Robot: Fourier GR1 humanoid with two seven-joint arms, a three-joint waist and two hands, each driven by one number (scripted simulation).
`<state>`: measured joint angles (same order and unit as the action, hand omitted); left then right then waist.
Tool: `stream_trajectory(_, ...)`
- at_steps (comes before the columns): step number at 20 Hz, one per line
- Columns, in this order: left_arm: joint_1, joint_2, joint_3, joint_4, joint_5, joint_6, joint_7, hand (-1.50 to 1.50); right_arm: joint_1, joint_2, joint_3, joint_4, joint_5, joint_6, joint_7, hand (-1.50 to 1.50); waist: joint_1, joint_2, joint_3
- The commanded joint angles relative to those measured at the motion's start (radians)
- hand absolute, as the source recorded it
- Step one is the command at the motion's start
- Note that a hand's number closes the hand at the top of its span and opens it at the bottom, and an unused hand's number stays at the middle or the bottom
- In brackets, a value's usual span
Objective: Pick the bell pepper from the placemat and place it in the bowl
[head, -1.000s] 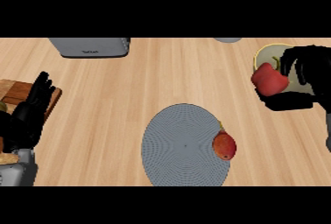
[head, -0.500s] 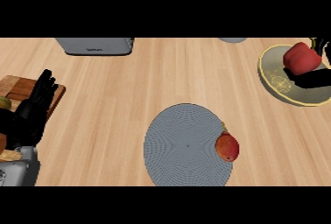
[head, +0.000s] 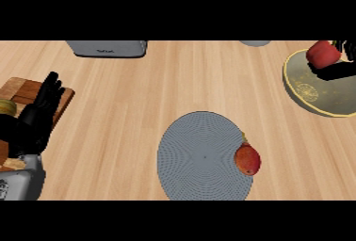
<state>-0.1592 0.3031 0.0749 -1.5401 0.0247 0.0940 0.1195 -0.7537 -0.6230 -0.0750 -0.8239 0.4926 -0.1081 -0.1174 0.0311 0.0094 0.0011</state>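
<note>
Steep overhead view of counter (head: 139, 94)

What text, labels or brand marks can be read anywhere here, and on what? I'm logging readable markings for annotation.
Grey appliance at the counter's far edge: a small dark mark on its front, too small to read.
Bowl: a pale round pattern inside, not lettering.
Placemat, the red-orange fruit on it, and the bell pepper in the right hand: no text.
Nothing legible anywhere.

Bright, even light over the wooden counter (head: 173, 89); faint soft shadows, no glare, slight softness throughout.
</note>
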Motion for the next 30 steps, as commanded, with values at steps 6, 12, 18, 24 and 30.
stream_trajectory(6, -0.028, 0.006, 0.005, -0.017, 0.018, -0.03, 0.03, 0.0, -0.108, -0.043, 0.058, 0.396, 0.166, -0.011, 0.021, 1.5, 0.039, 0.012, 0.0)
stream_trajectory(12, -0.018, -0.009, -0.009, -0.017, 0.001, -0.03, -0.01, 0.0, -0.157, -0.086, -0.009, 0.578, 0.112, 0.109, -0.154, -1.5, 0.046, 0.02, 0.004)
stream_trajectory(18, -0.013, -0.02, -0.003, -0.012, -0.009, -0.006, 0.002, 0.0, -0.166, -0.128, -0.187, 0.612, -0.074, 0.233, -0.328, -1.5, 0.027, 0.015, 0.006)
stream_trajectory(24, -0.005, -0.003, 0.018, 0.023, 0.007, -0.033, -0.017, 0.0, -0.188, -0.149, -0.434, 0.647, -0.326, 0.337, -0.359, -1.5, 0.006, 0.01, 0.005)
stream_trajectory(30, -0.076, -0.013, 0.014, 0.04, -0.008, -0.009, 0.022, 0.0, -0.056, -0.276, -0.482, 0.712, -0.366, 0.504, -0.398, -1.5, -0.002, 0.019, 0.006)
